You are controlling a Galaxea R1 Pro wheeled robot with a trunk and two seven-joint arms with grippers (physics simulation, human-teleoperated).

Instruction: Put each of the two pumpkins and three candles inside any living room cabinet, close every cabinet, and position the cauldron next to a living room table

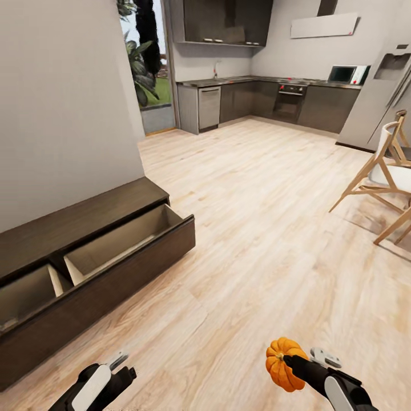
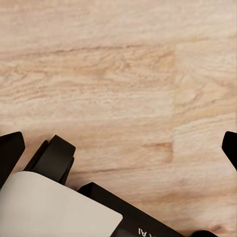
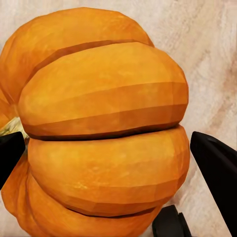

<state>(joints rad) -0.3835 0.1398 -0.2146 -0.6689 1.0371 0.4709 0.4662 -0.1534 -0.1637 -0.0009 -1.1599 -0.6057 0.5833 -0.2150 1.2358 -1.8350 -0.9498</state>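
Pinching one pumpkin (image 1: 283, 363) from its stem side to its underside, right pincer (image 1: 288, 365) holds it clear above the floor (image 1: 257, 228). Judged rigid, light, smooth-skinned; grooves between ribs offer the surest hold, stem too short. Right arm low, reaching forward. Left pincer (image 1: 123, 365) spread, nothing between its fingers, also low. Cabinet (image 1: 85, 214) well left and ahead of the load, drawer (image 1: 128, 237) pulled out.

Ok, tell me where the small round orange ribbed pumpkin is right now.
The small round orange ribbed pumpkin is clamped in the right gripper, low right in the head view, above the pale wood floor and well right of the open dark-brown cabinet drawer.
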